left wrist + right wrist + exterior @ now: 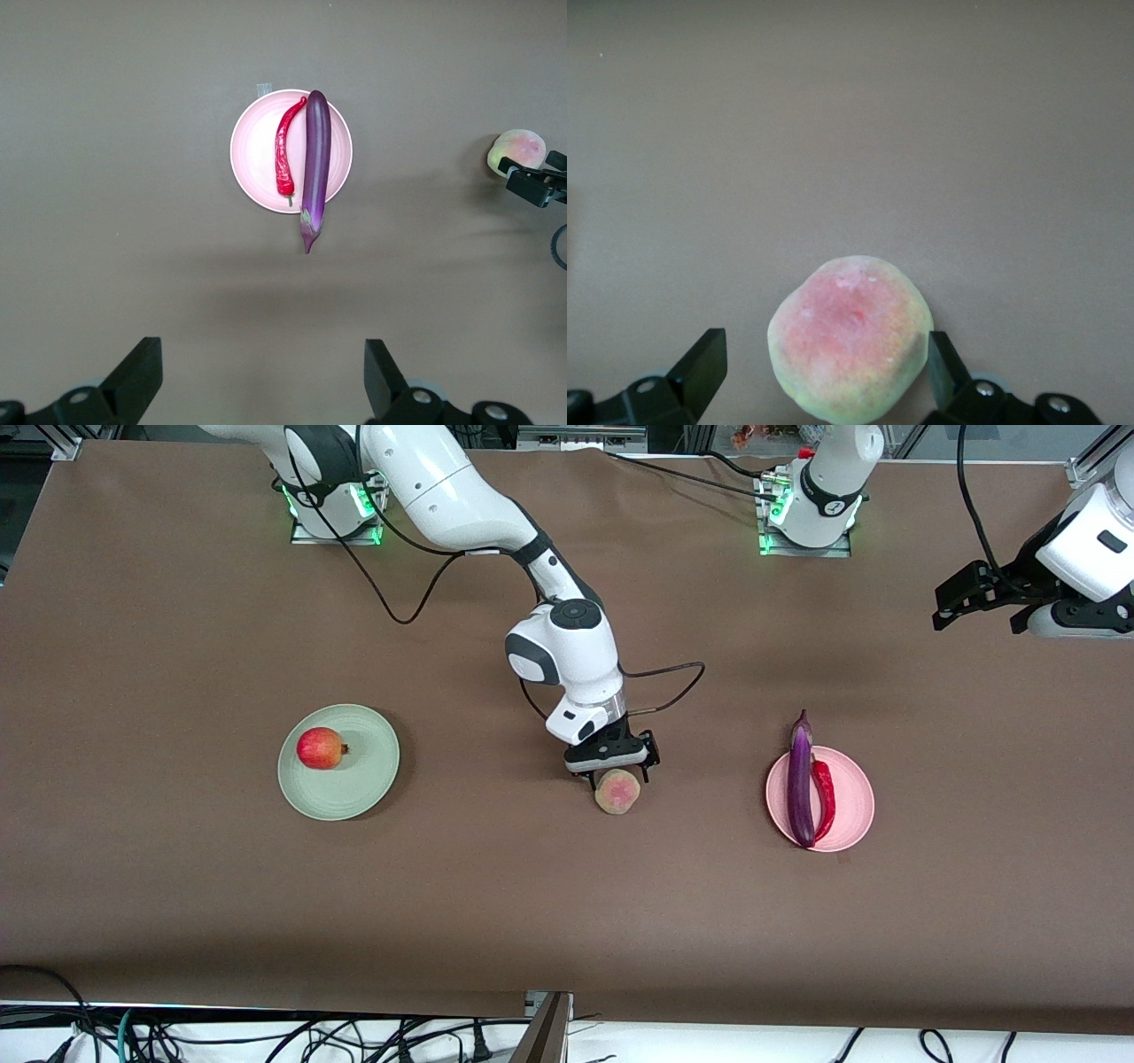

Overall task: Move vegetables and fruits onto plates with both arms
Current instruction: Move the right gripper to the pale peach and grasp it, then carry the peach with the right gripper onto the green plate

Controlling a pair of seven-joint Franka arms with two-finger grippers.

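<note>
Right hand (611,766) sits low over the peach (617,791) mid-surface, fingers spread to either side, ready to close. Left hand (966,598) waits open above its end, its eggplant (801,779) and chili (826,795) already on the pink plate (855,802); pomegranate (321,747) on the green plate (368,779).

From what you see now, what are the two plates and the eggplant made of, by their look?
The pink plate and the green plate look like matte plastic: flat even colour, no glare, thin rims. The eggplant has a smooth glossy purple skin with a bright streak along it; whether it is real or a plastic model cannot be told.
</note>
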